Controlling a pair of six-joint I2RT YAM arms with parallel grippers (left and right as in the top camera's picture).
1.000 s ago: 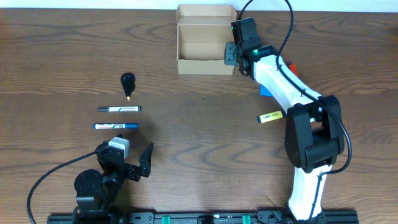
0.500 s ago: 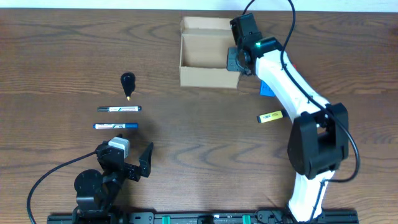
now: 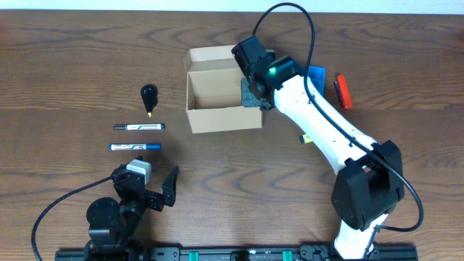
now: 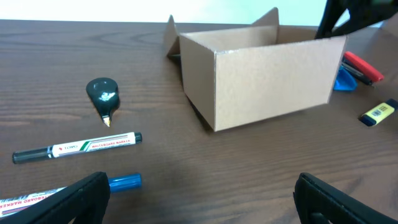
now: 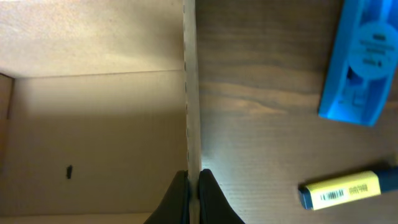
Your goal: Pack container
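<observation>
- Finding the box [image 3: 223,98] held tilted, open-topped, toward twelve o'clock above the table [image 3: 239,188], a little left of centre, with its flap [image 3: 210,56] standing up on the far side.
- Pinching the box's three o'clock wall [image 5: 191,93] with the right claw [image 3: 250,93], one finger inside and one outside, both pressed tight against the thin cardboard edge.
- Reaching in from five o'clock with the white right arm [image 3: 319,130], crossing the table at a slant.
- Lying just outside that gripped wall, at about two o'clock from the box: a blue piece [image 3: 316,75], with a red piece [image 3: 342,90] beside it farther toward three o'clock.
- Resting at about four o'clock from the box: a yellow stick [image 5: 341,188], mostly hidden under the arm from overhead.
- Sitting well apart at nine o'clock from the box: a black teardrop piece [image 3: 148,96].
- Lying parallel at about eight o'clock, nearer the table's front: a black-capped marker [image 3: 138,127] and then a blue-capped marker [image 3: 135,147].
- Hanging low at seven o'clock, near the front edge: the left claw [image 3: 161,190], fingers spread wide, close to the blue-capped marker but apart from it.
</observation>
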